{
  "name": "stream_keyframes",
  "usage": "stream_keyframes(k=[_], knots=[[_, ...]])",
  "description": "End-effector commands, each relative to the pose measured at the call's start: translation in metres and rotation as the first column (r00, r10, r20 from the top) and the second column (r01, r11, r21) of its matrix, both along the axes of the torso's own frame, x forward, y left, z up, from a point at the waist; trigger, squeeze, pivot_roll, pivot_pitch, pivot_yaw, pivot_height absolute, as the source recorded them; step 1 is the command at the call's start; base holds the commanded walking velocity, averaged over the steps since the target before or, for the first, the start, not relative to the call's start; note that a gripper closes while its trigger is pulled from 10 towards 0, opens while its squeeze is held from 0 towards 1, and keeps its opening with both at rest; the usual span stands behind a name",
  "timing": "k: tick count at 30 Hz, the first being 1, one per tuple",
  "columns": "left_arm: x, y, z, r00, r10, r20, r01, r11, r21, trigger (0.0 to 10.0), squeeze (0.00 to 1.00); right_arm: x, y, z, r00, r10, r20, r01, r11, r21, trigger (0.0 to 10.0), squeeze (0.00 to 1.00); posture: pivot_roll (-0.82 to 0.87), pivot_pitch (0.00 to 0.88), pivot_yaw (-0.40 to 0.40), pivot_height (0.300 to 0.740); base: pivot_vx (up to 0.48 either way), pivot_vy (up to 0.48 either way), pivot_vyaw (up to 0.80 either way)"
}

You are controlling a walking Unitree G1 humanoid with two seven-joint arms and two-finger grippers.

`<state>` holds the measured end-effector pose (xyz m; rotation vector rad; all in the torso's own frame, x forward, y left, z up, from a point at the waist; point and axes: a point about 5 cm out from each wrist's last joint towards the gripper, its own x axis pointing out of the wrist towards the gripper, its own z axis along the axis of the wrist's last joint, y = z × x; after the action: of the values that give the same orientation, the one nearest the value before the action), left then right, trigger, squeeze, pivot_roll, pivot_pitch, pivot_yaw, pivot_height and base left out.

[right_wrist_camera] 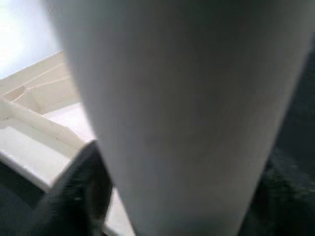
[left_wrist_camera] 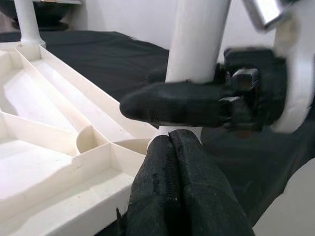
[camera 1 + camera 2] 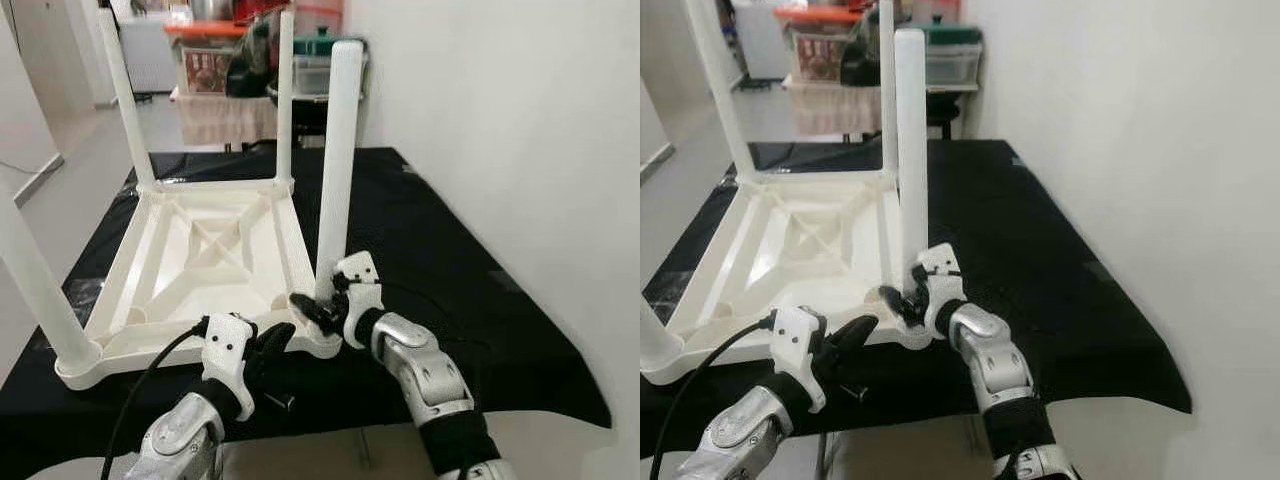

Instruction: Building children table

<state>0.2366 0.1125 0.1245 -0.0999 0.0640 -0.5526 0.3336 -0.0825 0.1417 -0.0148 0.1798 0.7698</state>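
Table top: white plastic, lay upside down on a black cloth covering a bench, ribbed underside facing up.
Fitted legs: three white legs stood upright in their corner sockets — far left, far right, near left.
Fourth leg: stood almost upright at the near right corner, its foot at the socket there.
Right gripper: fingers clamped around the base of the fourth leg, just above the corner.
Left gripper: fingers pressed together, tips held in the air by the near edge of the table top just beside the fourth leg.
Background: storage boxes stood on a far table, beyond the bench.
Right side: plain white wall.
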Motion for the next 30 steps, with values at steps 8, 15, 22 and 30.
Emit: stream_keyframes(k=[8, 15, 22, 30], knots=[[0.000, -0.002, -0.004, 1.000, -0.001, -0.013, 0.002, 1.000, 0.010, 10.0, 0.00, 0.012, -0.004, 0.022, 0.927, 0.363, 0.092, -0.356, 0.930, -0.090, 10.0, 0.00, 0.02, 0.000, -0.065, 0.740, 0.000, 0.000, 0.00], [-0.001, -0.002, -0.005, 1.000, 0.002, -0.014, -0.002, 1.000, 0.011, 10.0, 0.00, 0.026, -0.012, 0.033, 0.898, 0.434, 0.073, -0.427, 0.899, -0.101, 4.0, 0.00, 0.03, 0.000, -0.074, 0.740, 0.000, 0.000, 0.00], [-0.001, -0.001, -0.007, 1.000, 0.003, -0.017, -0.002, 1.000, 0.012, 10.0, 0.00, 0.032, -0.017, 0.044, 0.896, 0.436, 0.087, -0.435, 0.900, -0.034, 0.0, 0.00, 0.03, 0.000, -0.071, 0.740, 0.000, 0.000, 0.00], [-0.001, 0.001, -0.008, 1.000, -0.001, -0.022, 0.001, 1.000, 0.009, 10.0, 0.00, 0.016, -0.030, 0.016, 0.909, 0.410, 0.079, -0.411, 0.911, 0.000, 0.0, 0.00, 0.01, 0.000, -0.056, 0.740, 0.000, 0.000, 0.00]])
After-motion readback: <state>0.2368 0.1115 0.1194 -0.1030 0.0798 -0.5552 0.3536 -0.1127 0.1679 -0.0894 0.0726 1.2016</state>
